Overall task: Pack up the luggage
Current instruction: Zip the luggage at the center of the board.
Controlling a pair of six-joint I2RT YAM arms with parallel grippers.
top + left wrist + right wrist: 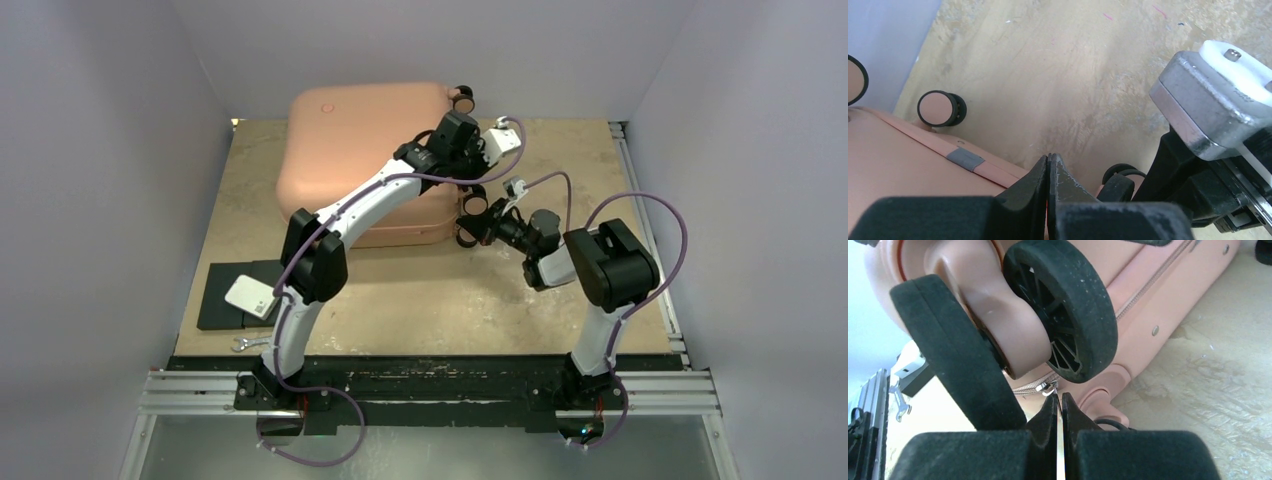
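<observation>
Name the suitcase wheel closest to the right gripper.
The caster at the luggage's near right corner, next to the right gripper; the far-corner wheel sits beyond the left gripper.

No legible text or labels

Luggage [365, 150]: plain salmon-pink shell with a grey tab [964, 159] on its seam; wheels [940, 108] black-rimmed with pink faces. Table [450, 300]: mottled tan. Pad [215, 315]: black, bearing a white box [250, 297]; arm cables [552, 175] purple.

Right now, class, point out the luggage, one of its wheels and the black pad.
luggage [350, 140]: top view, middle of its pink shell.
wheel [1085, 300]: right wrist view, its black tyre.
black pad [218, 305]: top view, bare left part.
</observation>
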